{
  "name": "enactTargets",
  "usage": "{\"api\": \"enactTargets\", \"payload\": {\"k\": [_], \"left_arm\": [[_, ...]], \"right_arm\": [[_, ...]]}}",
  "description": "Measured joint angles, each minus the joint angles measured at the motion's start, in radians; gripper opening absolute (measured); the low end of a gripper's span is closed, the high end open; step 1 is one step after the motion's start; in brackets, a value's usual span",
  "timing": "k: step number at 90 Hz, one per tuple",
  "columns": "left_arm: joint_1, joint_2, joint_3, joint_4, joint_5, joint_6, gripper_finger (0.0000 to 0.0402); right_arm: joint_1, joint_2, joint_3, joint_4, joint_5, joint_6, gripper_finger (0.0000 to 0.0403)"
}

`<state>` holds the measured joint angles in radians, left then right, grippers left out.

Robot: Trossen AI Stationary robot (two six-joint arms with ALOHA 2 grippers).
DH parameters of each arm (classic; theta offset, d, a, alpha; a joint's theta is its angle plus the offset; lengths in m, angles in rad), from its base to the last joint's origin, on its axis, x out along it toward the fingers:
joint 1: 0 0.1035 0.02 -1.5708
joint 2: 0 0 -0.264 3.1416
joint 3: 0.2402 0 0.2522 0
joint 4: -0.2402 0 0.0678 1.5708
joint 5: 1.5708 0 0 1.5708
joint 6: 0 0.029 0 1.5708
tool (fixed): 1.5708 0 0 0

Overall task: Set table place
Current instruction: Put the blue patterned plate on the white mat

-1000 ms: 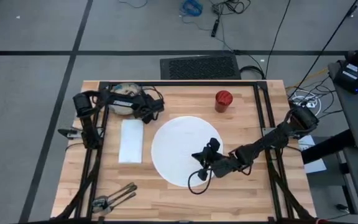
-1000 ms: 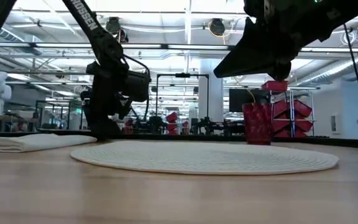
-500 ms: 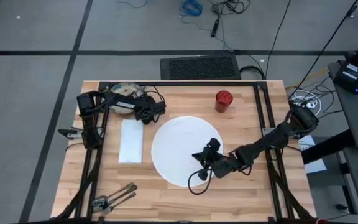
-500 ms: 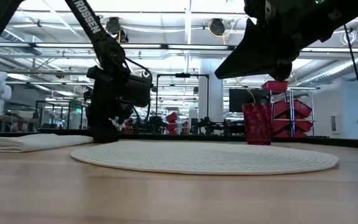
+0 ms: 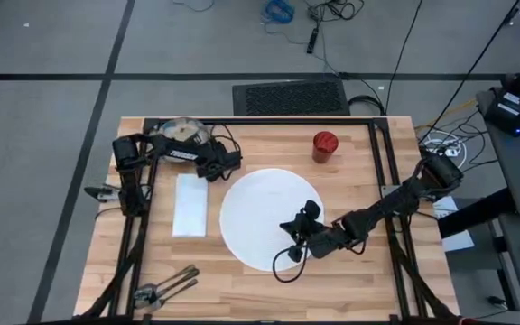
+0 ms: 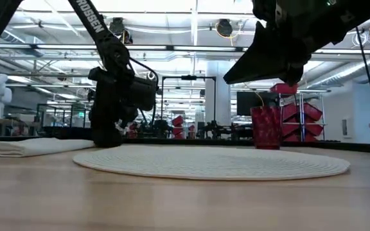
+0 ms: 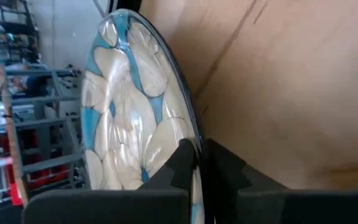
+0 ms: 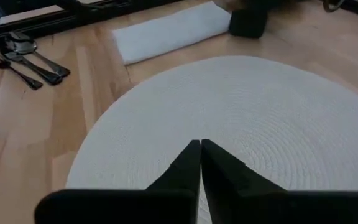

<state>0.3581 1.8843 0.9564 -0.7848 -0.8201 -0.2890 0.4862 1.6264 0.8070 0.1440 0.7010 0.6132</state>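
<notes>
Evidently the left gripper (image 5: 219, 164) has travelled a little rightward over the last second, toward the big white round mat (image 5: 264, 217) at the table's centre. It is clenched on the rim of a plate (image 7: 135, 118) with a blue and pearl pattern, as the left wrist view shows plainly, and that plate trails back toward the far-left corner of the table (image 5: 242, 289). The plate is thus on its way to the mat, not yet on it. The right gripper (image 5: 289, 226) hangs over the mat's near-right part, fingers pressed together and grasping nothing. The napkin (image 5: 190, 205) lies just left of the mat. The cutlery (image 5: 165, 287) sits untouched at the near-left corner, and the red cup (image 5: 324, 144) stands at the far side, right of centre. In my judgement the setting is at an early stage: plate, cutlery and cup are all yet to be placed.
</notes>
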Motion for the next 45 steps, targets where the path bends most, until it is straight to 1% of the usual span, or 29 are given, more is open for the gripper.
{"api": "enactTargets", "payload": {"k": [13, 26, 32, 39, 45], "left_arm": [[-0.054, -0.003, 0.0, -0.078, -0.031, -0.072, 0.0006], [-0.118, -0.005, 0.015, -0.203, -0.043, -0.139, 0.0004], [-0.153, -0.005, 0.029, -0.242, -0.089, -0.156, 0.0002], [-0.192, -0.006, 0.046, -0.236, -0.145, -0.158, 0.0002], [-0.225, -0.006, 0.065, -0.235, -0.166, -0.166, 0.0001]], "right_arm": [[0.0, 0.0, 0.0, 0.0, 0.0, 0.002, 0.0], [0.0, 0.0, 0.0, -0.003, 0.0, 0.002, 0.0], [0.0, 0.0, 0.001, -0.004, 0.0, 0.002, 0.0], [-0.001, 0.0, 0.0, -0.004, 0.001, 0.002, 0.0], [-0.001, 0.0, 0.001, -0.003, 0.001, 0.002, 0.0]]}}
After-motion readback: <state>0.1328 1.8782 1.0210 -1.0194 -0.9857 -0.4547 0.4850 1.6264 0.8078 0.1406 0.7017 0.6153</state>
